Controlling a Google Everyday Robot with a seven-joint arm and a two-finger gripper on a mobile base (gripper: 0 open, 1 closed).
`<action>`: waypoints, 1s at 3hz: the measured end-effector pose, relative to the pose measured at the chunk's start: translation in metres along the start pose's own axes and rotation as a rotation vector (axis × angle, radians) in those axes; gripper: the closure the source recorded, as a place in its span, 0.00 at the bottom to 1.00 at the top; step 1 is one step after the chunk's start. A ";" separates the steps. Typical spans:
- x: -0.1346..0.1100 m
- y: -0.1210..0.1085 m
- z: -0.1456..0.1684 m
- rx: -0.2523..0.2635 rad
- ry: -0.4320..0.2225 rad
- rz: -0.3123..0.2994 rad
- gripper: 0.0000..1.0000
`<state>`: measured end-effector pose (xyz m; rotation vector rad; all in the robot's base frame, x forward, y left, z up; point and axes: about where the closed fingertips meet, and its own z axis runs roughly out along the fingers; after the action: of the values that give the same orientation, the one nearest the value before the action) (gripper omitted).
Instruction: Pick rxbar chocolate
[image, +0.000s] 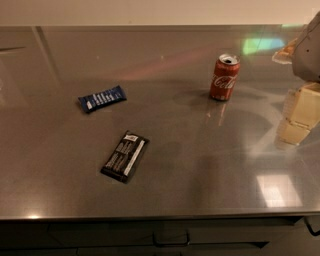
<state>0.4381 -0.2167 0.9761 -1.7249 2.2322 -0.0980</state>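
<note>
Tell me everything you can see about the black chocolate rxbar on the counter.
The rxbar chocolate is a flat rectangular black wrapper, slightly glossy, with a white stripe running along its length and lines of white text. It lies flat on the grey counter, turned diagonally, nearer the front edge than the blue bar and left of the cola can. Only the counter touches it; the gripper is far off at the right edge.
</note>
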 end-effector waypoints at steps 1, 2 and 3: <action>0.000 0.000 0.000 0.000 0.000 0.000 0.00; -0.004 -0.001 0.005 -0.014 -0.013 -0.006 0.00; -0.017 0.004 0.025 -0.069 -0.074 -0.016 0.00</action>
<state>0.4459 -0.1958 0.9549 -1.7527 2.1929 0.0388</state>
